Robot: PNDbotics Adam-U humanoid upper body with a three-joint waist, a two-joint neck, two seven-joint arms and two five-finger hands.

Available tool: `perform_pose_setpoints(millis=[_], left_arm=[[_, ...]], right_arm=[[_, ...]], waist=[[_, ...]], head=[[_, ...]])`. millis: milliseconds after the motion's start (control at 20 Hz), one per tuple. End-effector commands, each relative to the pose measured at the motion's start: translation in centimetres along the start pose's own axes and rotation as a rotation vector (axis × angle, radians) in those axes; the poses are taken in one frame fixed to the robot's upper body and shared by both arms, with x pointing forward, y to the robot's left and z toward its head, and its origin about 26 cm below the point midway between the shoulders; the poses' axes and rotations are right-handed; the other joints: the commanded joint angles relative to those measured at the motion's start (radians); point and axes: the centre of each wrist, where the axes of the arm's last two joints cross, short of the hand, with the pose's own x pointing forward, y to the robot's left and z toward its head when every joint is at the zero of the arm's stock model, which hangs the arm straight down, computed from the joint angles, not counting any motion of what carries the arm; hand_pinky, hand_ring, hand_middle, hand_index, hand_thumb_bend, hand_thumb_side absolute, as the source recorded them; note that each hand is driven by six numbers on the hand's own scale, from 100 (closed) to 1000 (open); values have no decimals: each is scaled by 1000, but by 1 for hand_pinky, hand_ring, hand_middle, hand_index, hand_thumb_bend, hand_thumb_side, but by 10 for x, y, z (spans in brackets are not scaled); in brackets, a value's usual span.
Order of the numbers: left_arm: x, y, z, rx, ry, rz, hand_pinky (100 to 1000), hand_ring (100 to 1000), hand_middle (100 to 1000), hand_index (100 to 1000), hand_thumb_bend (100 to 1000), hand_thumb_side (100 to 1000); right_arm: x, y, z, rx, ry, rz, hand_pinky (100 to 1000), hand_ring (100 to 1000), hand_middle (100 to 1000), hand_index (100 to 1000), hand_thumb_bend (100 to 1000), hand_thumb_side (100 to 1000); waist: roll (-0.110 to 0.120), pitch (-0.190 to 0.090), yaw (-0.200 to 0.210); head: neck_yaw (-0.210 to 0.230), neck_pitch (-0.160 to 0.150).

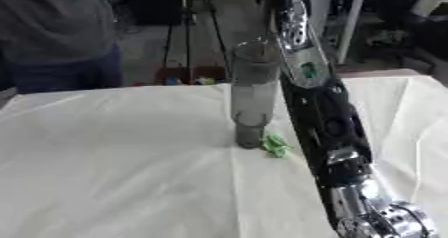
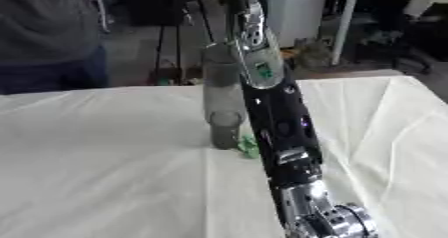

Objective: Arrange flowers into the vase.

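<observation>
Vase [image 1: 254, 94] upright on tablecloth [image 1: 122, 172] | contents unclear | green bit [image 1: 276, 145] at base | hands not visible

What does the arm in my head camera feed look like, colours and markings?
One arm shows, entering from the lower right: black casing in the middle, shiny silver joints at the bottom and along the upper section, with a small green mark on the silver part. No cables are visible. Neither hand shows.

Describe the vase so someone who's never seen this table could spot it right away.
Start from the table covered with a white cloth. Near its middle, just left of the robot's black and silver right arm, stands the vase. It is the only tall upright thing on the cloth: a grey see-through cylinder, with a small green thing at its foot.
</observation>
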Motion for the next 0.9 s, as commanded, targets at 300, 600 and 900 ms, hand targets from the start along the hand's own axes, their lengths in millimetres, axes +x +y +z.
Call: perform_pose_setpoints(millis=[300,600,900], left_arm=[[6,1,-6,-9,-29,-2,805,793,758,744,471,765],[6,2,-5,-8,-27,-3,805,792,758,744,471,765],[5,2,-5,-8,-24,-4,805,792,758,744,470,767]], right_arm=[[1,-7,-7,-18,4,59,100,100,100,100,100,962],[-7,-6,0,17,30,70,100,129,100,148,100,970],[-12,-5,5,63,32,94,109,257,100,210,100,953]], waist=[[3,-7,5],[2,-6,5],[1,-6,3]], head=[[-4,-14],[0,-14],[2,-13]])
